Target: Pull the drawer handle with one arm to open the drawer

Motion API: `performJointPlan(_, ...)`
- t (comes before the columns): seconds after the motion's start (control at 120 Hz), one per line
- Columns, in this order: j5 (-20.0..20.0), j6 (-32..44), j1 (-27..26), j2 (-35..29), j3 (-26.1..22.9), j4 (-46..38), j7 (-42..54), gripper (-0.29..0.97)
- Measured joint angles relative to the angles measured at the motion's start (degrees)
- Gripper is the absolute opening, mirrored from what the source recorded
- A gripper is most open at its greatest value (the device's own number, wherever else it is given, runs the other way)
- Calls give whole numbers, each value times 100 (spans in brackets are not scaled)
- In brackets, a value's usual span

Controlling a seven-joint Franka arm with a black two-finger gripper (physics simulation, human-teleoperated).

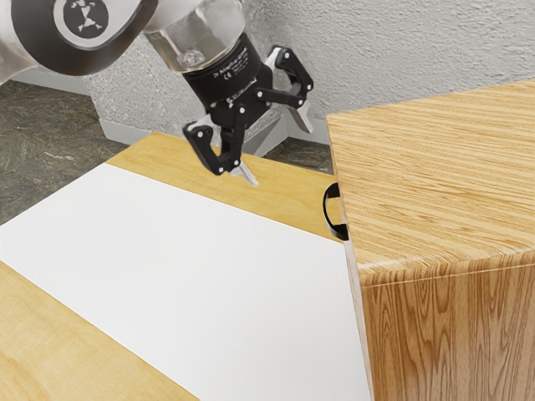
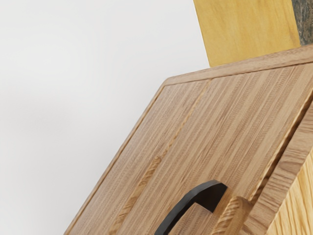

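The black two-finger tool hangs in the air with its jaws spread wide apart and nothing between them. One silver-tipped finger points down toward the table and the other, higher in the view, points down too. The tool is carried by the white and black robot arm, which comes in from the exterior view's upper left.

Toward the exterior view's right, lower than the tool and apart from it, is the black curved drawer handle. It sticks out from the front face of the light-brown wooden cabinet, just under the cabinet's top edge. In the wrist view the handle shows as a dark arc mounted on the striped wooden drawer front. That panel looks flush with the frame around it, and the tool touches neither one.

Under the tool lies a flat white rectangular sheet, which runs right up to the cabinet's foot. The sheet covers the middle of the yellowish wooden table, whose bare wood shows on both sides of it. Past the table are a dark grey stone-patterned floor and a rough pale grey wall.
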Motion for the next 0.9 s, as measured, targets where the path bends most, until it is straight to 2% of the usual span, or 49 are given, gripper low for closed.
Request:
performJointPlan(0.108,-218,487,15,-131,-3,-426,202,67)
performJointPlan(0.192,-296,849,-423,-611,-4,-1061,336,67)
performJointPlan(0.292,-438,1325,-748,-862,72,-1659,562,66)
performJointPlan(0.375,-524,1754,-897,-1104,483,-1923,921,65)
performJointPlan(0.45,-511,2053,-1633,-1169,1405,-1974,1265,64)
performJointPlan(0.525,-453,2261,-1950,-1184,1781,-1991,1568,64)
performJointPlan(0.742,-339,2575,-2290,-1247,1911,-2218,2246,63)
performJointPlan(0.9,-323,2697,-2385,-1640,1961,-2695,2519,62)
